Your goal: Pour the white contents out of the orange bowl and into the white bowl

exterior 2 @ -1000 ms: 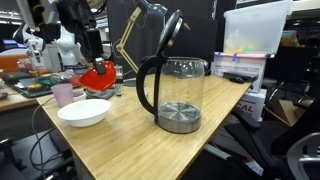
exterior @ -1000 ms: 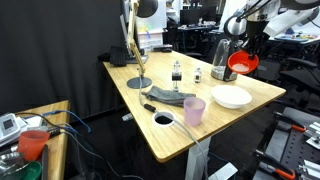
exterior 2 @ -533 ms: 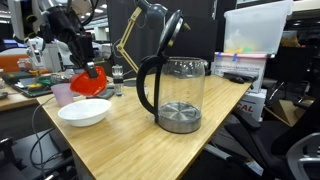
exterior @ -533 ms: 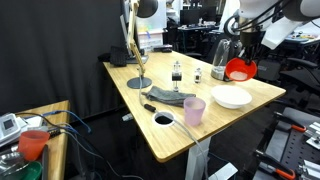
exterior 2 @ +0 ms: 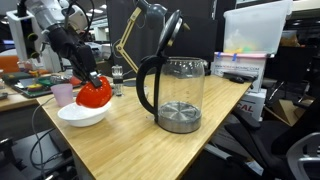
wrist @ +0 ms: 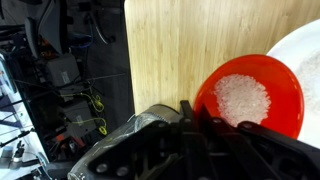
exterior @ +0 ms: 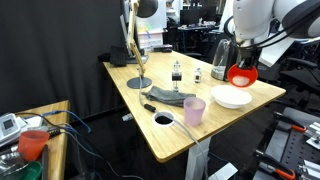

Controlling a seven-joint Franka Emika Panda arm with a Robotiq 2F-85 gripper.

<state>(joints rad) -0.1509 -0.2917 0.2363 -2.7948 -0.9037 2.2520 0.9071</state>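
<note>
My gripper (exterior 2: 88, 78) grips the rim of the orange bowl (wrist: 250, 100), white grains inside, tilted just over the white bowl (exterior: 231, 97) on the pale wooden table (exterior: 150, 112); black curtain (exterior: 60, 40) behind.

Wooden table (exterior: 160, 75) with the white bowl (exterior: 231, 97), pink cup (exterior: 194, 111), dark cloth (exterior: 168, 97), lamp base (exterior: 139, 83) and glass kettle (exterior 2: 178, 95).

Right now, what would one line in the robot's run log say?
step: pour, not yet emptied | gripper: shut on orange bowl rim | white contents: inside orange bowl | orange bowl: held over white bowl
</note>
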